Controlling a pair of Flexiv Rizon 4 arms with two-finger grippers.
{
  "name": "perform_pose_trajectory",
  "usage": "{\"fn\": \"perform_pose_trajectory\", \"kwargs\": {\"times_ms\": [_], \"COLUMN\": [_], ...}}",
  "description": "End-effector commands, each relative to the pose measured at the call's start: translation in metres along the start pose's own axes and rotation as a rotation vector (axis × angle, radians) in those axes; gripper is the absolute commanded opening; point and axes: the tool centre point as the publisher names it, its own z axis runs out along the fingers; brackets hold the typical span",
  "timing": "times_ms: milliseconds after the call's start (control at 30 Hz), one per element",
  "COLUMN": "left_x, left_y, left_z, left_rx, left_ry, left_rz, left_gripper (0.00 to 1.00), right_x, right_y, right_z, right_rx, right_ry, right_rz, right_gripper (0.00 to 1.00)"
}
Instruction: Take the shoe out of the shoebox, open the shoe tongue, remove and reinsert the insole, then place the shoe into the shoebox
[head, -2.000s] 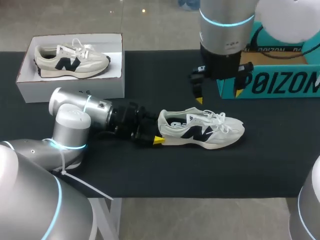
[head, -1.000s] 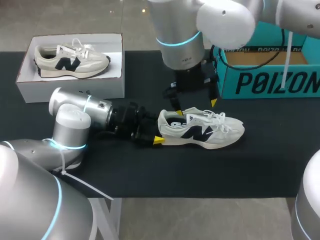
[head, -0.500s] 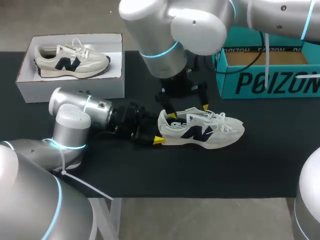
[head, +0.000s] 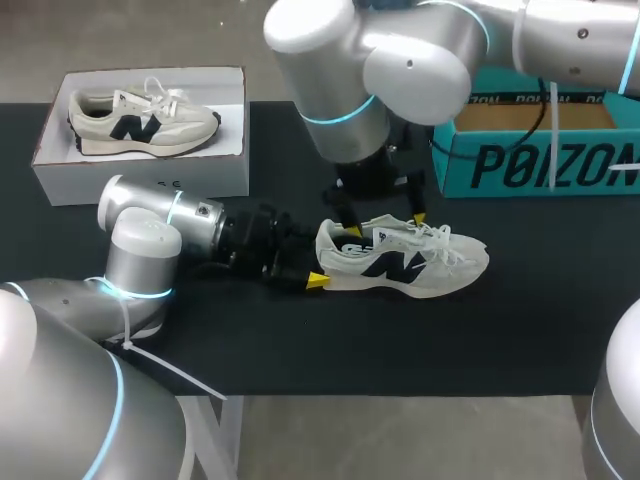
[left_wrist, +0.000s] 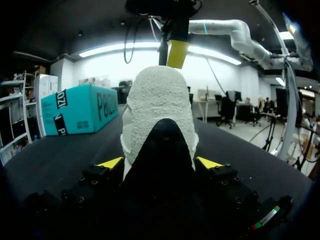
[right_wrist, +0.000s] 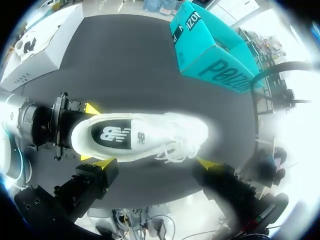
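A cream sneaker with a dark logo lies on its sole on the black table, toe to the right. My left gripper is shut on its heel, one yellow tip on each side of it. From above, my right gripper stands open over the shoe's opening and laces, holding nothing. In the right wrist view the sneaker lies just ahead of the right gripper, with the left gripper at its heel. One right fingertip shows above the heel in the left wrist view.
A white shoebox at the back left holds a second matching sneaker. An open teal box stands at the back right, close behind the right arm. Bare black table runs along the front edge.
My right arm has swung in from the back right and come down over the shoe's opening, fingers still open. The left gripper and the shoe have stayed put.
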Motion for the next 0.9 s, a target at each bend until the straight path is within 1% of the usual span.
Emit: {"fn": "perform_pose_trajectory", "kwargs": {"times_ms": [33, 367, 567, 900], "left_x": [-0.003, -0.003, -0.003, -0.003], "left_y": [0.004, 0.004, 0.004, 0.004], "left_z": [0.003, 0.003, 0.003, 0.003], "left_rx": [0.001, 0.001, 0.001, 0.001], "left_ry": [0.001, 0.001, 0.001, 0.001], "left_rz": [0.001, 0.001, 0.001, 0.001], "left_gripper": [0.0, 0.0, 0.0, 0.0], "right_x": [0.006, 0.013, 0.018, 0.012], "right_y": [0.004, 0.021, 0.023, 0.025], "right_z": [0.012, 0.03, 0.042, 0.062], "right_rx": [-0.003, -0.022, -0.021, -0.013], "right_ry": [-0.01, -0.054, -0.084, -0.105], "right_rz": [-0.011, -0.042, -0.05, -0.04], "right_gripper": [1.0, 1.0, 1.0, 1.0]}}
